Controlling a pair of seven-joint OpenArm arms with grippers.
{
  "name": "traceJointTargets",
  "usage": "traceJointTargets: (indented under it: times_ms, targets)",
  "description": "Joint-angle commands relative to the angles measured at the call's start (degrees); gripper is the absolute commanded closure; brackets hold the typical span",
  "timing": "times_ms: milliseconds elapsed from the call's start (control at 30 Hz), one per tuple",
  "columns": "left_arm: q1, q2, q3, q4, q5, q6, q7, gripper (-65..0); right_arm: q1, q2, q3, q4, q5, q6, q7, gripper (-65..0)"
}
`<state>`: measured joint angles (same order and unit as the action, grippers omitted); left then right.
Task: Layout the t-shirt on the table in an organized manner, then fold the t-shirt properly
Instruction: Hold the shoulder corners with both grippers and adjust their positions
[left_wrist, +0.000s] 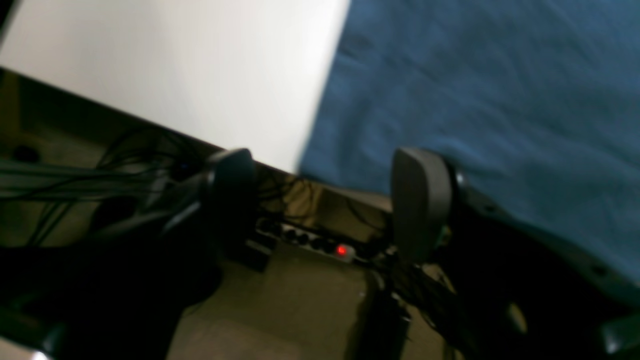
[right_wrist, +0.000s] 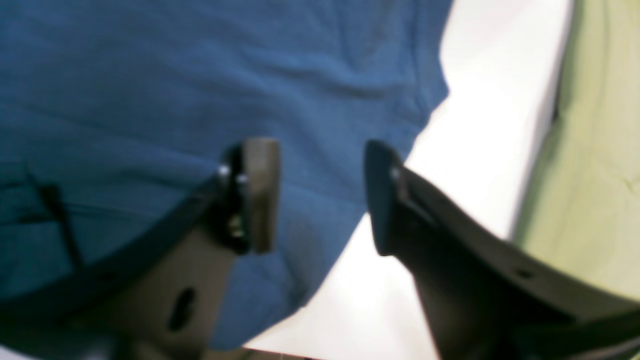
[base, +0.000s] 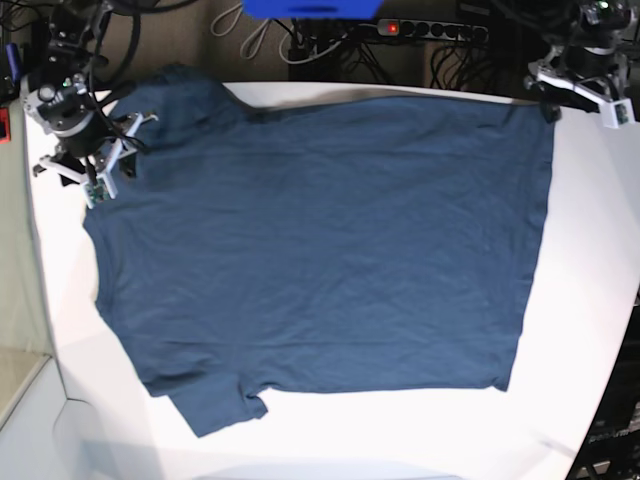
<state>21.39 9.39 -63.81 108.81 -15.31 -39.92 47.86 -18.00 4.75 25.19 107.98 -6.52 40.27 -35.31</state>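
T-shirt (base: 320, 250) flat on table (base: 590, 300) — both grippers' fingers (left_wrist: 420, 200) (right_wrist: 260, 195) parted, empty, above its far corners.

no legible text, labels or signs

The left gripper (left_wrist: 325, 200) hangs parted and empty at the table (left_wrist: 200, 75) edge; the t-shirt (left_wrist: 475, 100) lies right.
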Motion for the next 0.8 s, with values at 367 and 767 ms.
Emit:
traceJointTargets:
  times_ms: [367, 767]
  targets:
    - [-13.3, -1.1, -2.0, -7.7, 15.4, -0.1, -1.2, -42.0, -4.4, 0.6, 1.1, 1.2, 0.5, -0.3, 1.0, -37.9]
    - [-11.1, -2.1, 3.6, -13.2, 15.6, -0.1, -1.7, -42.0, -4.4, 0.7, 4.7, 1.2, 0.5, -0.3, 1.1, -37.9]
